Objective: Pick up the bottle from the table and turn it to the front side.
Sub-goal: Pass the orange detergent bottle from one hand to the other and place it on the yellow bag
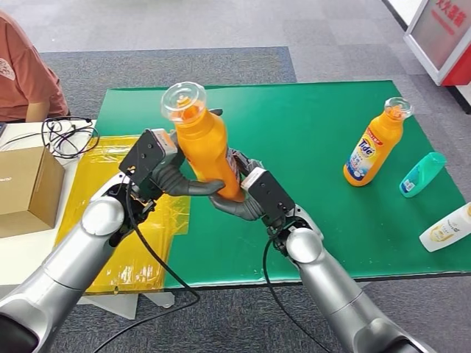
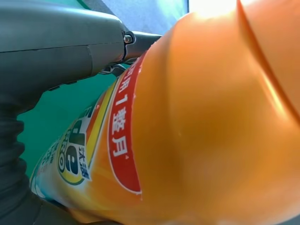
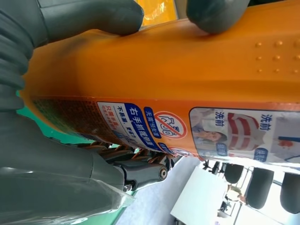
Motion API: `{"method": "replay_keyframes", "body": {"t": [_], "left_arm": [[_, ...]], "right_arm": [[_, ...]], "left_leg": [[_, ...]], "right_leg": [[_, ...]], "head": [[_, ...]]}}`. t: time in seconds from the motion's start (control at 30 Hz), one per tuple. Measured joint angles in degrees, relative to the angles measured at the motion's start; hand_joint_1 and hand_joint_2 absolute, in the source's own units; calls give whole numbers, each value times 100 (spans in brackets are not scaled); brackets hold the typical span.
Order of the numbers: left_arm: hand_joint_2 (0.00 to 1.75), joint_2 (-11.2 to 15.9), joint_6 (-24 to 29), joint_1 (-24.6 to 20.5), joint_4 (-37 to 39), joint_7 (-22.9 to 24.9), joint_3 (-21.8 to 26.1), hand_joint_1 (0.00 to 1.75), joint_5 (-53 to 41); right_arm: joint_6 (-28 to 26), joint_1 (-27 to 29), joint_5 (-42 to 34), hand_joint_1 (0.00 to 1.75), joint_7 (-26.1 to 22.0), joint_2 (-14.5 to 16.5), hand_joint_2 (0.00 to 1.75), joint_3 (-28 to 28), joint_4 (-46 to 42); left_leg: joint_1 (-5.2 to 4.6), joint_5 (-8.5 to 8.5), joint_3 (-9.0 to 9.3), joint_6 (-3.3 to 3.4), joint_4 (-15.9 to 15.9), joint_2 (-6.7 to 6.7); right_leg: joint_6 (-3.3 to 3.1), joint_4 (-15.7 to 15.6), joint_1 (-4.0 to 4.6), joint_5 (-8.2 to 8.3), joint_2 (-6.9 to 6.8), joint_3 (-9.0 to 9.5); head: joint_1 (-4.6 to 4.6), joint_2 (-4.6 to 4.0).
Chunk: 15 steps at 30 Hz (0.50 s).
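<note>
Behind both hands (image 1: 166,173) (image 1: 244,195), bottle (image 1: 205,143) base hides.

The floor (image 1: 166,26) is grey carpet made of big squares, some lighter and some darker. A table with a green top (image 1: 311,132) stands on it. Beside that table is a white table (image 1: 22,254) with a yellow plastic sheet (image 1: 105,213) lying over its edge. A brown cardboard box (image 1: 25,191) and a bunch of black cables (image 1: 66,136) sit there. A red and white sign board (image 1: 444,37) stands in the far corner. A person in an orange shirt (image 1: 25,73) sits at the side. The room is bright.
</note>
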Motion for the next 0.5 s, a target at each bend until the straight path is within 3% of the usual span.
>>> {"method": "replay_keyframes", "body": {"t": [0.07,0.2,0.5], "left_arm": [[175,2,-9,0,0,0,-5,2,-33],[175,-1,-56,0,0,-1,-17,175,-51],[175,-7,-76,-2,0,0,-23,175,-100]], "right_arm": [[-6,7,98,175,-16,-5,175,11,-21],[-7,16,243,175,-32,-20,175,51,-65],[-4,27,284,175,-34,-37,175,106,-91]], "left_leg": [[0,0,0,0,0,0],[0,0,0,0,0,0],[0,0,0,0,0,0]], "right_leg": [[0,0,0,0,0,0],[0,0,0,0,0,0],[0,0,0,0,0,0]], "head": [[0,0],[0,0],[0,0]]}}
